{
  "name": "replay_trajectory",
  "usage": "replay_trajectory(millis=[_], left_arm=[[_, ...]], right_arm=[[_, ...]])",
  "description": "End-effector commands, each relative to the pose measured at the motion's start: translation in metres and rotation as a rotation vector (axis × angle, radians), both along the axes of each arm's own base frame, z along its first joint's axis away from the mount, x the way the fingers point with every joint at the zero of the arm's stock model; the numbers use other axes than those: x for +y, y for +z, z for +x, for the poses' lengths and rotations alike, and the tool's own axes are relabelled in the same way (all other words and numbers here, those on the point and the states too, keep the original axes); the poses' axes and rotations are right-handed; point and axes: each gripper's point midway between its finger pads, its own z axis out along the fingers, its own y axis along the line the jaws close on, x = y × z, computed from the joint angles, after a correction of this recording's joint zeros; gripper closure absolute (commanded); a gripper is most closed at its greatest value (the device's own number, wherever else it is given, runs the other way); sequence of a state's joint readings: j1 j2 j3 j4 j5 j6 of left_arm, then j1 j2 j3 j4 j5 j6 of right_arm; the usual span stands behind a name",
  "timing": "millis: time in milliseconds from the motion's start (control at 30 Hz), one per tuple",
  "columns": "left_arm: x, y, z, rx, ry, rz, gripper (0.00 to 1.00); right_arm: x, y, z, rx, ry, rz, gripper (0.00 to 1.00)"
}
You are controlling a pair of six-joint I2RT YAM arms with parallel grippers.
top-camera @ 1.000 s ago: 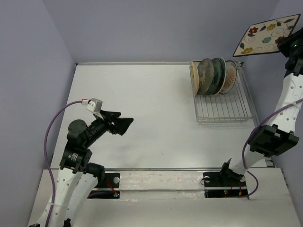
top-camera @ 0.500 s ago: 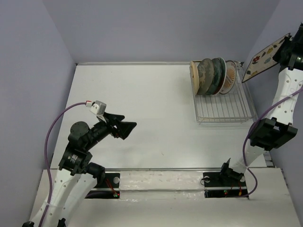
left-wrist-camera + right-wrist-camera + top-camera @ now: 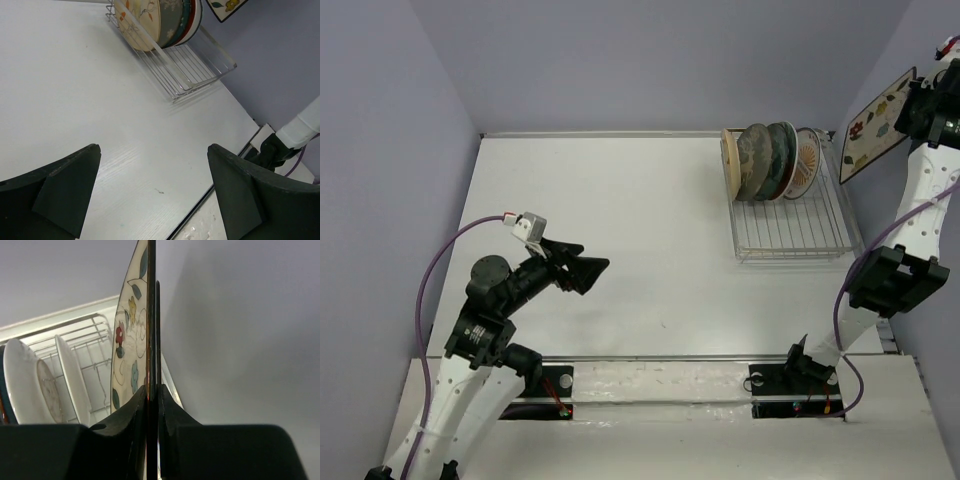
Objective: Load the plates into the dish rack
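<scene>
Right tool point(image 3: 152, 396) pinching square plate point(image 3: 131, 340) edge-on (wrist view only), rack point(image 3: 790, 230) beside

Left arm point(image 3: 485, 310) bending at elbow, reaching forward and right. Left gripper point(image 3: 590, 268) pointing forward, fingers point(image 3: 65, 192) spreading wide apart. Right arm point(image 3: 923, 205) stretching up high at far right. Right gripper point(image 3: 923, 108) raised, fingers point(image 3: 132, 412) pinching edge of square floral plate point(image 3: 873, 125).
</scene>
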State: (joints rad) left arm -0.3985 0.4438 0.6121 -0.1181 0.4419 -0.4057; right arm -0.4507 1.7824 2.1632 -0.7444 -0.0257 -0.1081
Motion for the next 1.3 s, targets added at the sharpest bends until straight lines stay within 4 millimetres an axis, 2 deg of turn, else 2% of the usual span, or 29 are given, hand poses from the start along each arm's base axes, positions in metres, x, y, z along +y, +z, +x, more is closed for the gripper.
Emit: replay_trajectory(millis=[0, 67, 167, 233, 267, 333, 400, 467, 533, 667, 700, 767, 800, 867, 900, 1000, 1033, 1200, 1267], left_arm=[[-0.004, 0.002, 0.000, -0.011, -0.024, -0.001, 0.01], [-0.005, 0.001, 0.001, -0.005, -0.025, 0.002, 0.01], [-0.006, 0.000, 0.001, -0.001, -0.028, 0.003, 0.01], [-0.006, -0.001, 0.001, 0.005, -0.030, 0.004, 0.01], [-0.006, 0.000, 0.001, 0.001, -0.030, 0.004, 0.01], [-0.006, -0.001, 0.001, 0.003, -0.030, 0.005, 0.01], [-0.006, -0.002, 0.002, 0.007, -0.027, 0.005, 0.01], [-0.006, -0.003, 0.002, 0.012, -0.030, 0.007, 0.01], [-0.007, -0.002, 0.002, 0.009, -0.031, 0.007, 0.01], [-0.007, -0.003, 0.002, 0.011, -0.031, 0.008, 0.01], [-0.007, -0.003, 0.001, 0.009, -0.036, 0.007, 0.01], [-0.008, -0.002, 0.000, 0.007, -0.042, 0.005, 0.01], [-0.009, -0.001, -0.001, 0.004, -0.047, 0.006, 0.01], [-0.009, -0.001, -0.002, 0.002, -0.051, 0.004, 0.01], [-0.011, -0.001, -0.004, 0.001, -0.059, 0.005, 0.01], [-0.012, 0.000, -0.005, -0.002, -0.065, 0.004, 0.01], [-0.012, 0.000, -0.006, 0.000, -0.067, 0.004, 0.01], [-0.012, 0.000, -0.006, 0.000, -0.067, 0.005, 0.01], [-0.012, 0.000, -0.005, -0.001, -0.064, 0.005, 0.01]], right_arm=[[0.013, 0.097, 0.021, -0.304, 0.139, -0.190, 0.93], [0.016, 0.097, 0.025, -0.304, 0.166, -0.193, 0.93], [0.020, 0.082, 0.036, -0.278, 0.216, -0.180, 0.93], [0.022, 0.070, 0.042, -0.257, 0.244, -0.164, 0.93], [0.025, 0.057, 0.049, -0.230, 0.259, -0.157, 0.93], [0.027, 0.063, 0.049, -0.250, 0.269, -0.173, 0.93], [0.033, 0.064, 0.054, -0.251, 0.298, -0.179, 0.93], [0.030, 0.060, 0.056, -0.243, 0.289, -0.182, 0.93], [0.039, 0.061, 0.063, -0.241, 0.300, -0.204, 0.93], [0.046, 0.060, 0.070, -0.232, 0.252, -0.205, 0.93], [0.041, 0.060, 0.069, -0.222, 0.192, -0.219, 0.93], [0.053, 0.057, 0.075, -0.214, 0.172, -0.256, 0.93], [0.047, 0.056, 0.073, -0.203, 0.103, -0.276, 0.93], [0.052, 0.053, 0.074, -0.216, 0.081, -0.291, 0.93], [0.044, 0.054, 0.070, -0.217, 0.029, -0.304, 0.93], [0.042, 0.054, 0.070, -0.209, 0.009, -0.336, 0.93], [0.047, 0.054, 0.073, -0.207, 0.020, -0.345, 0.93], [0.060, 0.044, 0.080, -0.208, 0.056, -0.332, 0.93], [0.059, 0.029, 0.082, -0.181, 0.058, -0.331, 0.93]])
